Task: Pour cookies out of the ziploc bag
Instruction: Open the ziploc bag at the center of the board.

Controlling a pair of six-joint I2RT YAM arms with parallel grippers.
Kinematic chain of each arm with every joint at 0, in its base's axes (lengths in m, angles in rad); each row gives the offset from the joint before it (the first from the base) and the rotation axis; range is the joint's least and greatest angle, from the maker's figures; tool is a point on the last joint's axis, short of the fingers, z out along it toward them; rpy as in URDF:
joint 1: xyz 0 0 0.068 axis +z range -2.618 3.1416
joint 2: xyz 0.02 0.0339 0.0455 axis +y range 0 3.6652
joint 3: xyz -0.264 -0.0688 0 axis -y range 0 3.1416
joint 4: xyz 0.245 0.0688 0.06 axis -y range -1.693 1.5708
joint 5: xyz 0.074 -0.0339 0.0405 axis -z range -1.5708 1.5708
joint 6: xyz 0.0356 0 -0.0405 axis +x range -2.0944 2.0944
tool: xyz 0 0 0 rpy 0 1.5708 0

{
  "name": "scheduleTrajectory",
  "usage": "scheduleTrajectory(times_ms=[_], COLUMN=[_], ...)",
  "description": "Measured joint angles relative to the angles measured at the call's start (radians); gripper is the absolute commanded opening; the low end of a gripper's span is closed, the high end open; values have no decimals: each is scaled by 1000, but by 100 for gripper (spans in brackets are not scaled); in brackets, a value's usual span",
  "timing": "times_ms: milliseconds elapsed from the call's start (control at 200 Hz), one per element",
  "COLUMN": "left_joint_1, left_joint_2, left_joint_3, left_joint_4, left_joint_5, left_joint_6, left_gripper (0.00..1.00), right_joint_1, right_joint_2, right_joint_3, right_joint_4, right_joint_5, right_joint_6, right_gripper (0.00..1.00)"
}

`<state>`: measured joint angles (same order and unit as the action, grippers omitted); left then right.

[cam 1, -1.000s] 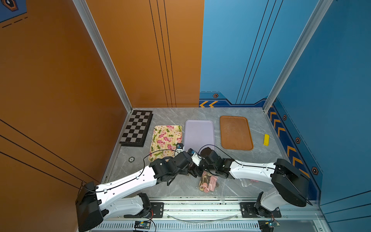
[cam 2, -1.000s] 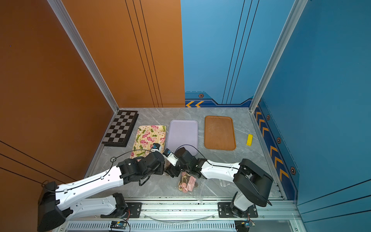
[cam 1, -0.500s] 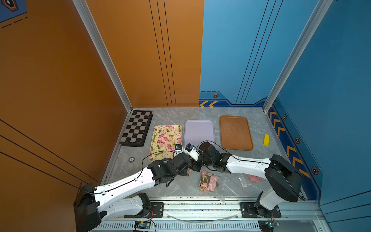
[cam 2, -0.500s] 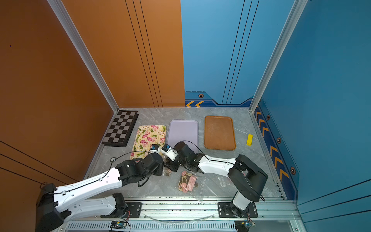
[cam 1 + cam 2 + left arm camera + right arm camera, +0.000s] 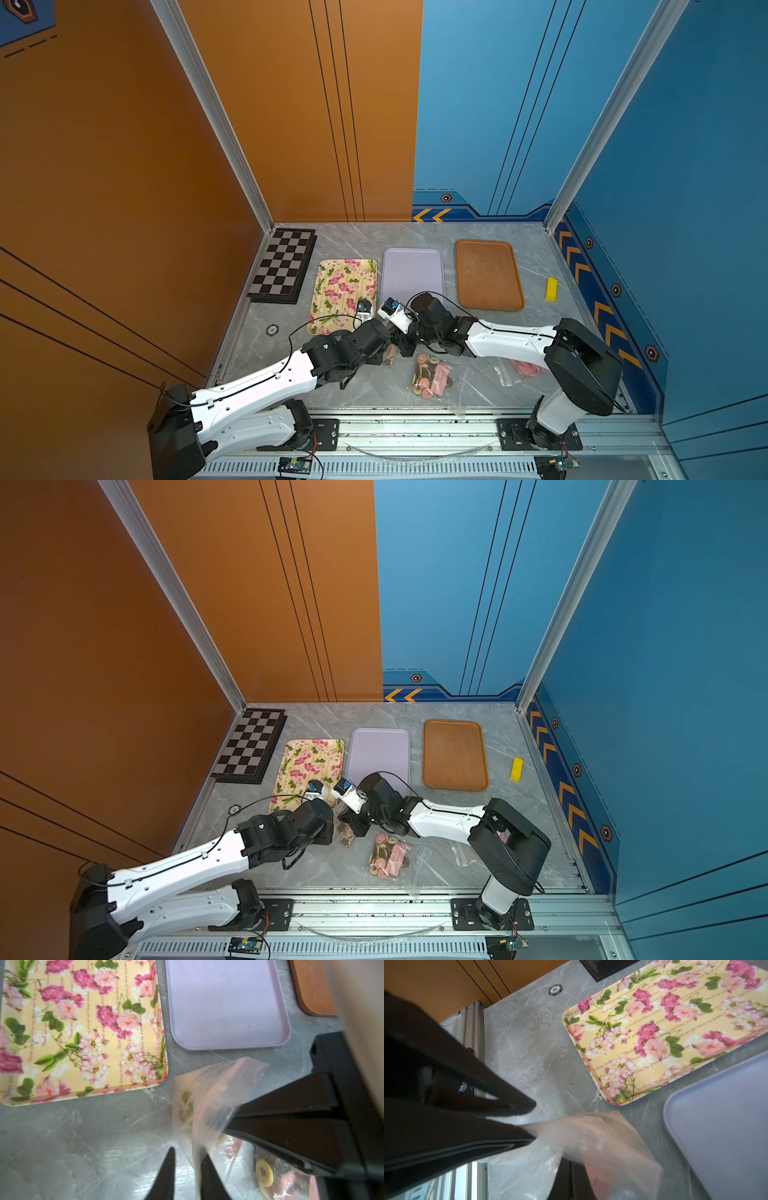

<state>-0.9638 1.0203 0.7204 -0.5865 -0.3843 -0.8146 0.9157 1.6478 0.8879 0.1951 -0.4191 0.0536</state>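
A small clear ziploc bag (image 5: 209,1093) hangs between the two grippers, just off the near corner of the floral tray; tan cookies (image 5: 185,1105) show through it. My right gripper (image 5: 570,1167) is shut on the bag's film. My left gripper (image 5: 188,1152) stands open, its fingertips apart, with the film brushing one finger. In both top views the two grippers meet over this bag (image 5: 390,356) (image 5: 345,835). A second bag of cookies (image 5: 432,376) lies flat on the table in front of them.
A floral tray (image 5: 345,291), a lilac tray (image 5: 413,270) and a brown tray (image 5: 486,274) lie side by side behind the grippers. A chessboard (image 5: 284,266) is at the back left, a yellow block (image 5: 551,289) at the right, a poker chip (image 5: 272,330) at the left. Another bag with pink discs (image 5: 524,368) lies under the right arm.
My right gripper has moved left and shut on the bag. My left gripper, shut before, has opened.
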Motion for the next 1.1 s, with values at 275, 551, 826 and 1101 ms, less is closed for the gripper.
scheduleTrajectory(times_ms=[275, 551, 826, 1101], left_joint_1=[53, 219, 222, 216], left_joint_2=[-121, -18, 142, 121], left_joint_3=[-66, -160, -153, -165], left_joint_4=[1, 195, 389, 423], left_joint_5=[-16, 167, 333, 334], left_joint_6=[-14, 14, 66, 69], left_gripper=[53, 53, 54, 54], right_joint_1=[-47, -86, -103, -126], right_joint_2=[0, 0, 12, 17], right_joint_3=[-18, -55, -55, -55], right_joint_4=[8, 80, 97, 98], right_joint_5=[-37, -158, -225, -263], right_joint_6=[15, 37, 40, 41], right_gripper=[0, 0, 0, 0])
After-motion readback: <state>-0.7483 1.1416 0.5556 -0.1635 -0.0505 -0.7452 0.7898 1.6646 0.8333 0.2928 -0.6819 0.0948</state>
